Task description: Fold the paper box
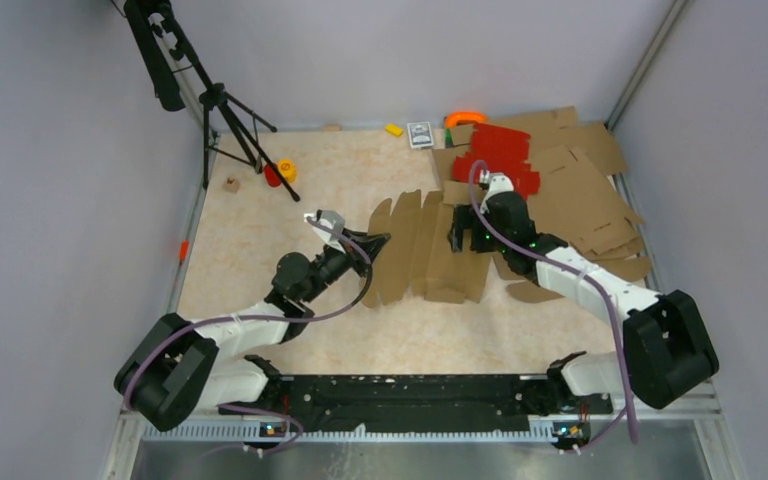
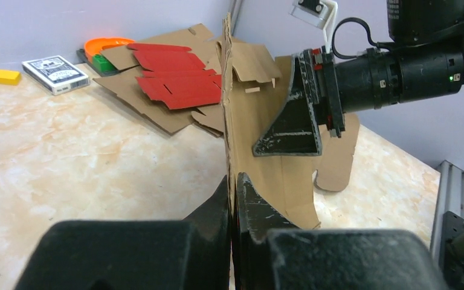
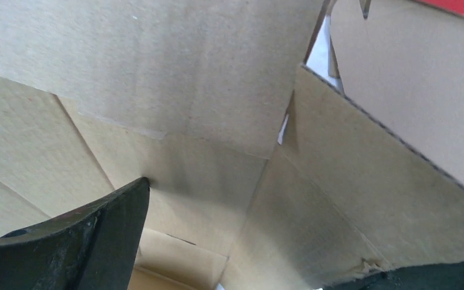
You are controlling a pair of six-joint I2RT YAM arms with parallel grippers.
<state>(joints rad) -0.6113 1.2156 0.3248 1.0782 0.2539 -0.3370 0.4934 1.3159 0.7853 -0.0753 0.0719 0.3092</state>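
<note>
left claw (image 2: 234,181) pinched closed, right claw (image 1: 457,237) spread wide, both angled toward each other.

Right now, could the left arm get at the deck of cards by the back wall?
Probably not yet: the left end effector is shut on the paper box, so it must let go first. The table between it and the deck of cards looks bare, but the deck lies far back.

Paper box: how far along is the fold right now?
Done: one panel of the plain brown corrugated cardboard box piece stands upright. In hand: left gripper pinches that panel's edge; right gripper sits open among the panels. Left: other panels and flaps unfolded, no box shape yet.
</note>
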